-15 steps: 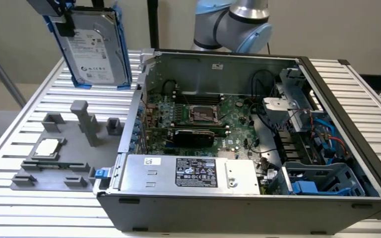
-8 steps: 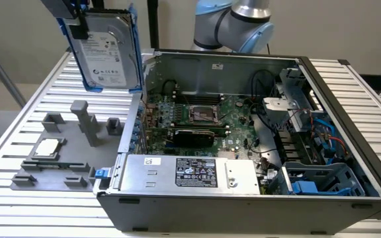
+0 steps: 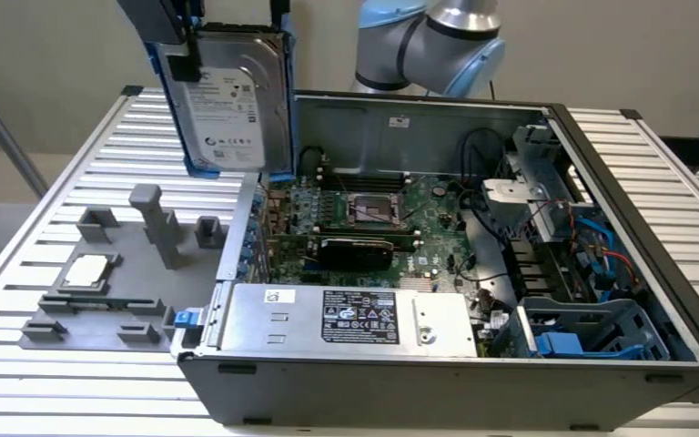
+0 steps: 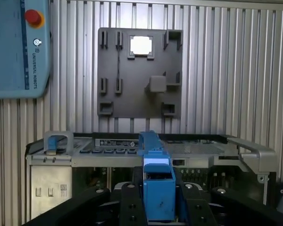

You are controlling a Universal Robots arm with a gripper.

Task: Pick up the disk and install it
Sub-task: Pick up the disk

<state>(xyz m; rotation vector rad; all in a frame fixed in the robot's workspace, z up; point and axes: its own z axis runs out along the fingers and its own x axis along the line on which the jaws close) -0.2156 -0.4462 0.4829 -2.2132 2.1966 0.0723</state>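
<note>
Disk [image 3: 234, 100]: held upright in the air, above the open case's [image 3: 447, 391] side wall.
End effector [image 4: 158, 202]: clamped on the disk's blue frame.
Worktop [image 3: 83, 401]: ribbed aluminium slats carrying a grey plate [image 3: 186, 287] and the case.
Room: plain beige wall [image 3: 70, 45] behind.

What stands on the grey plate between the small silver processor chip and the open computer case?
In the exterior view, one grey upright post of the plate stands between the processor chip and the computer case.

Silver arm [image 3: 459, 20] with pale blue joint caps, black gripper [image 4: 158, 205] dotted with screws
</note>
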